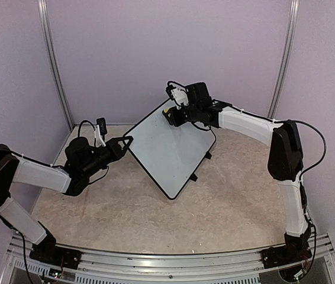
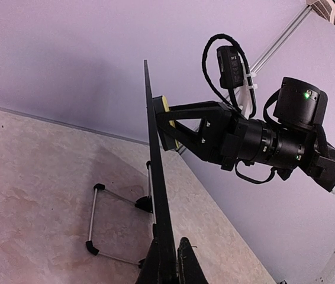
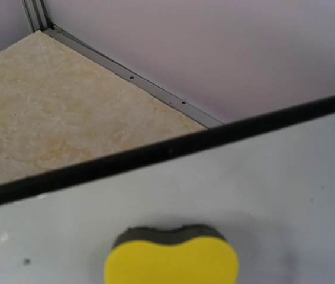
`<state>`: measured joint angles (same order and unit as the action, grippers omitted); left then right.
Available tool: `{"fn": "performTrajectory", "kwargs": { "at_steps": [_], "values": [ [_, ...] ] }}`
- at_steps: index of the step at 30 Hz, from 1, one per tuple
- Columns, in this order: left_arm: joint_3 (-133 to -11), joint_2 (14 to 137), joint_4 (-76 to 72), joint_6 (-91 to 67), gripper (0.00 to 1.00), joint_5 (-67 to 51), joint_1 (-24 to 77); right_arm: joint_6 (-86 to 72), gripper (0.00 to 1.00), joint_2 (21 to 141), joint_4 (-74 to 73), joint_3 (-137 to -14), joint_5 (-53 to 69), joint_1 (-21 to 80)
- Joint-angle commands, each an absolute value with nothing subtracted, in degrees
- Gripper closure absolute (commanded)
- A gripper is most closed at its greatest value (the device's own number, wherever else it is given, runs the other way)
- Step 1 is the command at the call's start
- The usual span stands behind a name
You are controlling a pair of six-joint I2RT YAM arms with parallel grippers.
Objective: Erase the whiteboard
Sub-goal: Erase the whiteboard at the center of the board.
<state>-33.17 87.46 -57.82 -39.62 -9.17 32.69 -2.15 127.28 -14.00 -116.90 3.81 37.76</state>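
The whiteboard (image 1: 170, 151) stands tilted near the middle of the table (image 1: 126, 219), propped on its silver wire stand (image 2: 93, 214), white face toward the arms. The left gripper (image 1: 127, 142) is pressed together on the board's left edge, one finger on each side of the black rim. The right gripper (image 1: 170, 113) pinches a yellow sponge (image 3: 171, 263) and holds it flat against the white face at the board's far upper corner, just inside the rim.
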Motion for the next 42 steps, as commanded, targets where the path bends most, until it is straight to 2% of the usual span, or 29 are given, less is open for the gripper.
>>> {"fn": "performTrajectory", "kwargs": {
  "at_steps": [1, 10, 32, 42],
  "values": [
    [-34.98, 86.22, -62.31, -35.21, 1.00, -22.62, 36.65, -1.52, 1.00, 129.42, -16.04, -114.50, 4.13, 38.73],
    [-35.02, 86.12, -62.44, -35.33, 1.00, -22.65, 36.65, -2.76, 1.00, 122.47, -10.13, -97.70, 3.06, 38.74],
    [-34.81, 85.99, -62.02, -35.86, 1.00, -21.35, 36.56, -8.24, 1.00, 98.39, -6.35, -72.39, -6.79, 33.24],
    [-34.64, 85.31, -61.10, -35.40, 1.00, -20.76, 36.15, -14.46, 1.00, 91.18, -7.10, -66.27, -12.68, 28.92]
  ]
}}
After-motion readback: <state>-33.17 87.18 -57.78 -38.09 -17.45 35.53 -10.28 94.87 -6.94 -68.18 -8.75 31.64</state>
